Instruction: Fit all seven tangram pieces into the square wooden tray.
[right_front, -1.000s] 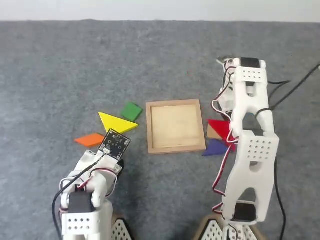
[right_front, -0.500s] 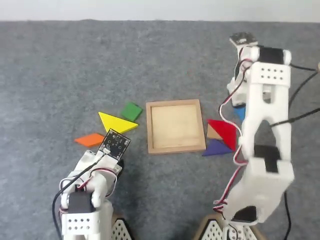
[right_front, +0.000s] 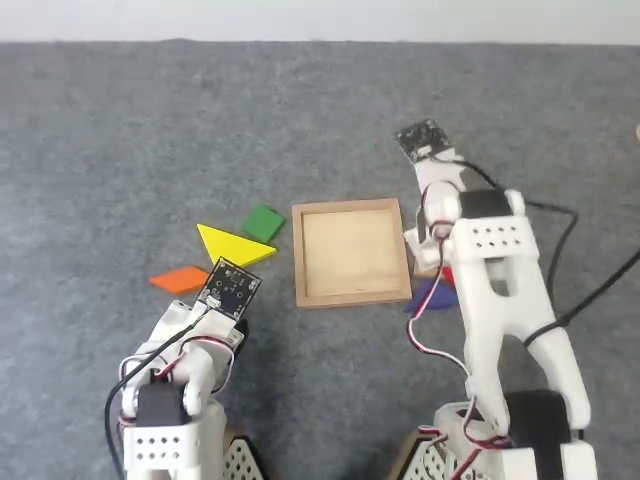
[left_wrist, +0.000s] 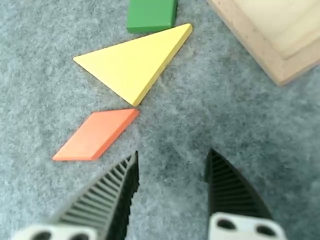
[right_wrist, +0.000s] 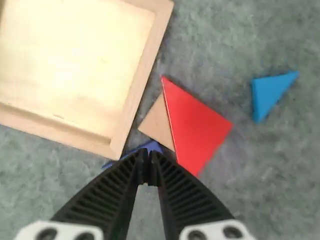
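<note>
**Left pincer** (left_wrist: 172, 162): jaws spread wide with nothing between them, poised low over the grey carpet (right_front: 120, 150).
- Orange parallelogram (left_wrist: 95, 135): on the carpet just ahead of one fingertip, a little to its outer side.
- Yellow triangle (left_wrist: 132, 65): next beyond the tips, one corner all but meeting the orange piece.
- Green square (left_wrist: 150, 10): farthest out from this pincer, just beside the yellow triangle.
- Square wooden tray (left_wrist: 265, 50): ahead of the other fingertip, apart from these three pieces. Only one corner falls within this pincer's outlook.

**Right pincer** (right_wrist: 145, 156): jaws pressed together, gripping nothing.
- Purple piece (right_front: 428, 298): directly under the closed tips and largely hidden by them. It lies near the tray's corner.
- Tan triangle (right_wrist: 156, 125): just beyond the tips, between the tray's rim and the red triangle. It meets the red triangle edge to edge.
- Red triangle (right_wrist: 197, 122): just beyond the tips, on the side away from the tray.
- Blue triangle (right_wrist: 270, 90): well apart from the tips, past the red triangle, alone on the carpet.

All seven pieces lie flat on the carpet outside the tray.
</note>
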